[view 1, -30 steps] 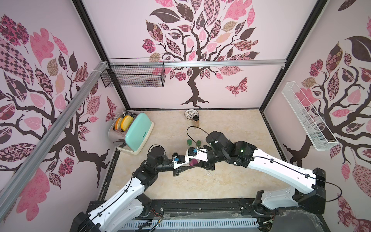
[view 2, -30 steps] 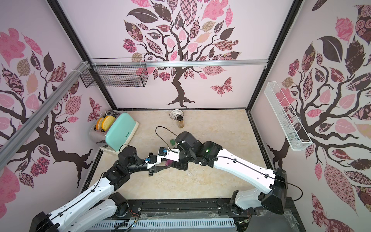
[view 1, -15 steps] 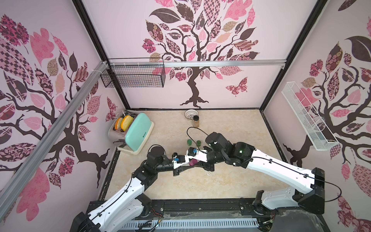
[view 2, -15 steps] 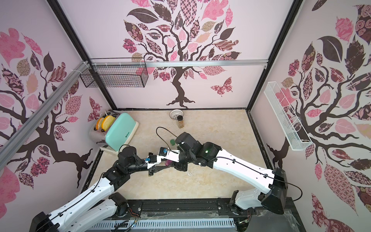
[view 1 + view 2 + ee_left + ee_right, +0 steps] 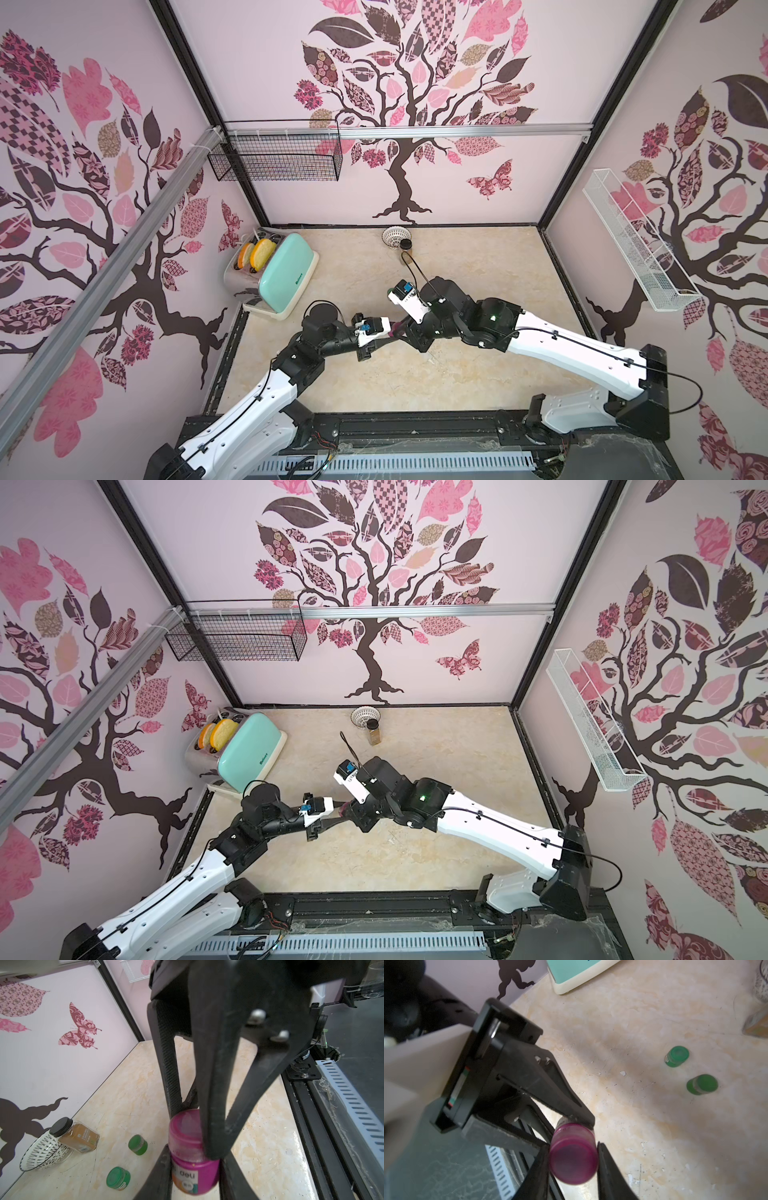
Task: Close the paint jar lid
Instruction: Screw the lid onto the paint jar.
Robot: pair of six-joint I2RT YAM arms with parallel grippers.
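Note:
A magenta paint jar (image 5: pixel 195 1176) is held well above the table between the two arms, and in both top views only a sliver of it (image 5: pixel 392 330) (image 5: pixel 344 808) shows. My left gripper (image 5: pixel 195 1174) is shut on the jar's labelled body, one finger on each side. The magenta lid (image 5: pixel 573 1159) sits on top of the jar. My right gripper (image 5: pixel 573 1165) comes down from above and is shut on the lid (image 5: pixel 185 1136), with a finger (image 5: pixel 539 1167) pressed on either side. The seam between lid and jar is partly hidden by a right finger.
Two small green jars (image 5: pixel 137 1144) (image 5: pixel 118 1178) stand on the table beyond the grip. A spice jar (image 5: pixel 75 1133) leans on a white basket bowl (image 5: pixel 41 1153) near the back wall. A mint toaster (image 5: pixel 282 270) sits at the left wall.
The right gripper's jaws have closed onto the lid and its wrist has turned a good deal. The left arm and the jar have stayed where they were.

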